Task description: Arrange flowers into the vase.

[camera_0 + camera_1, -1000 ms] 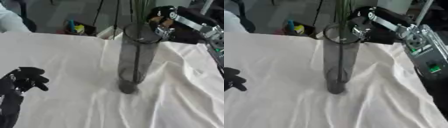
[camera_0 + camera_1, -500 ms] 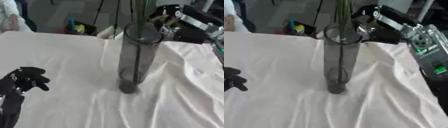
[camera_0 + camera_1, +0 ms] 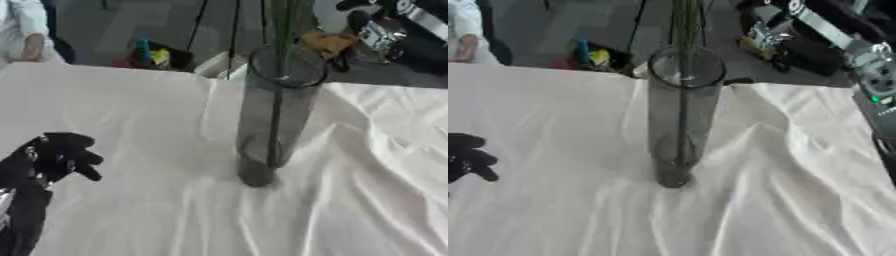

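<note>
**Stems sit in the vase, right hand draws up and away**

We see the tall, smoky grey glass cylinder vase point(image 3: 273, 120) standing upright in the middle of the frame, on the crumpled white cloth point(image 3: 157, 215) that covers the table. Thin green flower stems point(image 3: 282, 45) pass down through its mouth, and a darker line of stem shows inside the glass nearly to the bottom. The blooms are above the upper edge of the frame, so we cannot see them.

Compared with one second ago, the whole view is practically unchanged, and the vase stands as before. The real change is at the upper right: our right hand point(image 3: 776, 37), black with silver parts, was close beside the rim of the vase before, and now it is higher and further toward the upper right corner, apart from the glass. Its fingers are spread wide.

Our left hand point(image 3: 61, 157) rests at the lower left, fingers loosely curled around nothing, as before.

We judge that this flower is already delivered into the vase and stays there by itself.
</note>
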